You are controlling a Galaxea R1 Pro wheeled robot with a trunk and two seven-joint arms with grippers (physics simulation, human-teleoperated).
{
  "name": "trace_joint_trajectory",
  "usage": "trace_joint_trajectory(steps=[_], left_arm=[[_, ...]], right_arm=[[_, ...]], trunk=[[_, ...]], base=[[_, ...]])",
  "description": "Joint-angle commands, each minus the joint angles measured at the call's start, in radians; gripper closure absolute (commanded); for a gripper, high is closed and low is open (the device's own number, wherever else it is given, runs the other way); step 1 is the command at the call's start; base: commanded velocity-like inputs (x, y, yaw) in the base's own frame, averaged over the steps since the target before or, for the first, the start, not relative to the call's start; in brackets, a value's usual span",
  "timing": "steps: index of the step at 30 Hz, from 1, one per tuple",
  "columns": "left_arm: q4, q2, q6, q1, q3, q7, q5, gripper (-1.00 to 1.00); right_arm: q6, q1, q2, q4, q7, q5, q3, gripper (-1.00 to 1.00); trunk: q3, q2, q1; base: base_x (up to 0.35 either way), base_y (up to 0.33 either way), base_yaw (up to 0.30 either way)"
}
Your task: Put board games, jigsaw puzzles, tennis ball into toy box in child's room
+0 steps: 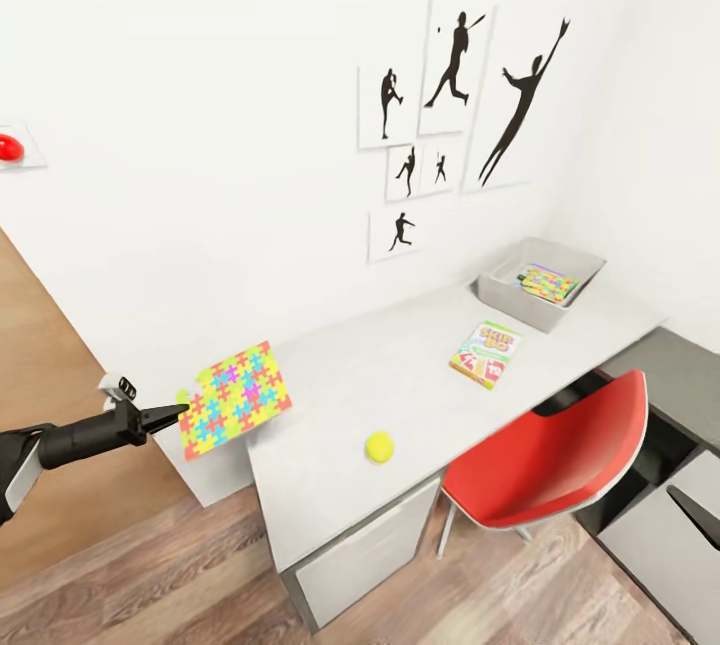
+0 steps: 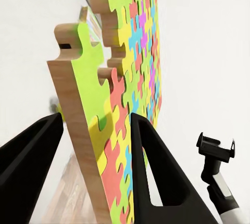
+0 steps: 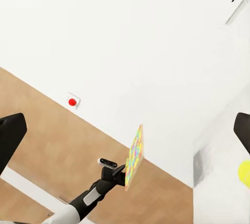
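Your left gripper [image 1: 178, 414] pinches the multicoloured jigsaw puzzle [image 1: 236, 400] by its edge.
It hangs tilted past the table [image 1: 400, 375] end, over the floor. "SKIP-BO" reads on the game box [image 1: 485, 354] mid-table; tennis ball [image 1: 379, 446] near the front edge. Toy box [image 1: 500, 285] holds another colourful flat piece. Your right gripper's fingers stand wide apart.
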Motion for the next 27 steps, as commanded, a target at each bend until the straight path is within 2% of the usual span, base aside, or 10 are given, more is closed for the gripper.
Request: trace_joint_trajectory(steps=[1,22,27], left_arm=[[0.000,0.000,0.011,-0.001,0.000,-0.004,0.000,1.00],[-0.002,0.007,0.009,0.007,0.000,-0.004,0.000,1.00],[-0.002,0.008,0.009,0.007,0.000,-0.004,0.000,1.00]], right_arm=[[0.007,0.000,0.000,-0.001,-0.002,-0.006,0.000,-1.00],[0.007,0.000,0.000,-0.001,-0.002,-0.005,0.000,-1.00],[0.007,0.000,0.000,-0.001,-0.002,-0.005,0.000,-1.00]], trunk=[[0.000,-0.002,0.000],[0.030,-0.002,0.000],[0.037,-0.002,0.000]], base=[[-0.069,0.000,-0.169],[-0.103,0.000,-0.169],[-0.208,0.000,-0.169]])
